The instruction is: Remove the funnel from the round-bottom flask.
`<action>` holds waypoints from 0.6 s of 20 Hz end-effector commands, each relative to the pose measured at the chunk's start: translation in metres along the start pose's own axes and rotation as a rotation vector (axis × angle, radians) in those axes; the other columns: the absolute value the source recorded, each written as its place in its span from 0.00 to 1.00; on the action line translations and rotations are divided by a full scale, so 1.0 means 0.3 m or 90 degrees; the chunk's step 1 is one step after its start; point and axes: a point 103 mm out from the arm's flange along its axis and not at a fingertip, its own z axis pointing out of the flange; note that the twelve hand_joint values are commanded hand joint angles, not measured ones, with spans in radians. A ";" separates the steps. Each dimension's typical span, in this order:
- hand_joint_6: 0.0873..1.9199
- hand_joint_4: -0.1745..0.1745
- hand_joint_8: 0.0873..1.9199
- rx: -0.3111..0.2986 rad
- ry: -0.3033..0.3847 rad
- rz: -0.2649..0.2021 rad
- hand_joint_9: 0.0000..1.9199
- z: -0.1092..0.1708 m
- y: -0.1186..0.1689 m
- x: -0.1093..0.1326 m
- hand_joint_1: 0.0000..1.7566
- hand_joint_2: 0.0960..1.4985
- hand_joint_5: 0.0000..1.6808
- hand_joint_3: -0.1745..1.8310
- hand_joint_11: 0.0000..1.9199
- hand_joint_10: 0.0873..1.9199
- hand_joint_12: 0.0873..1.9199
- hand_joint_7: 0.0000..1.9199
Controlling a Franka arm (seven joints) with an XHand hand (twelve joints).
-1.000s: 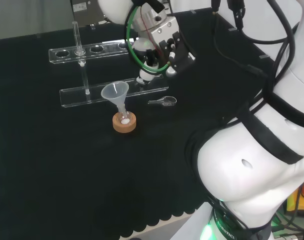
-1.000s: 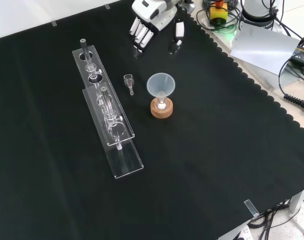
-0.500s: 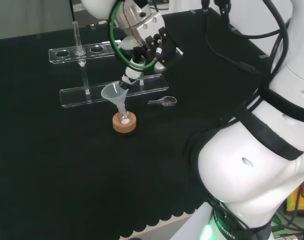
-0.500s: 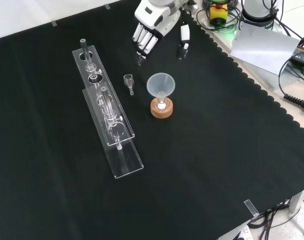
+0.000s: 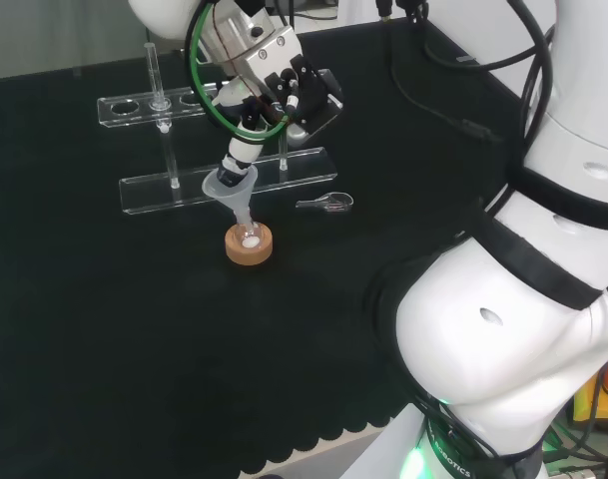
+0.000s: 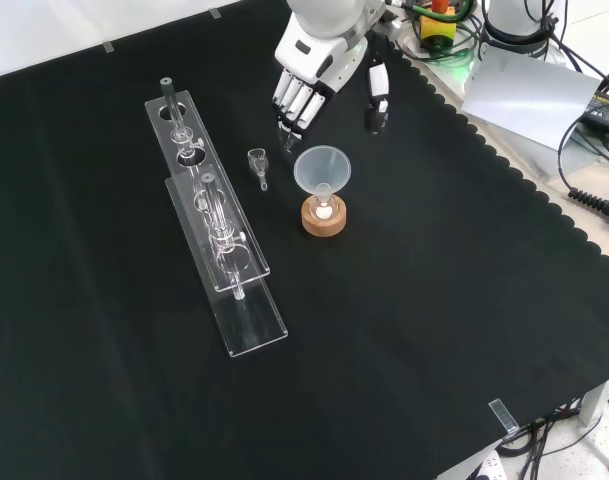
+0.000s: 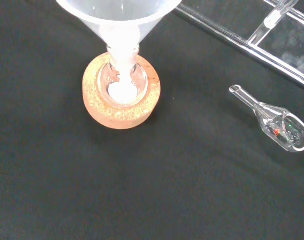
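A translucent white plastic funnel (image 6: 322, 169) stands with its stem in the neck of a small clear glass round-bottom flask (image 7: 122, 82). The flask sits in a round cork ring stand (image 6: 324, 216) on the black cloth (image 6: 414, 300). The wrist view shows something white at the bottom of the flask.

In the front view, the black and white robot hand (image 6: 319, 70) hangs just above and behind the funnel. Its fingers (image 6: 294, 100) are straight and point down towards the cloth, with the thumb (image 6: 375, 103) held well apart from them. The hand holds nothing. In the head view one fingertip overlaps the funnel's rim; whether it touches the rim cannot be told.

A small clear glass scoop-shaped vessel with a narrow stem (image 6: 257, 163) lies on the cloth near the cork ring stand, to its left in the front view. Farther left of the stand stands a long clear acrylic rack (image 6: 219, 240), with thin glass tubes (image 5: 152, 70) standing upright in it.
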 end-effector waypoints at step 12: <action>0.00 0.39 0.18 0.089 -0.099 -0.006 0.09 0.021 0.101 0.091 0.25 0.44 0.05 0.20 0.23 0.41 0.70 0.00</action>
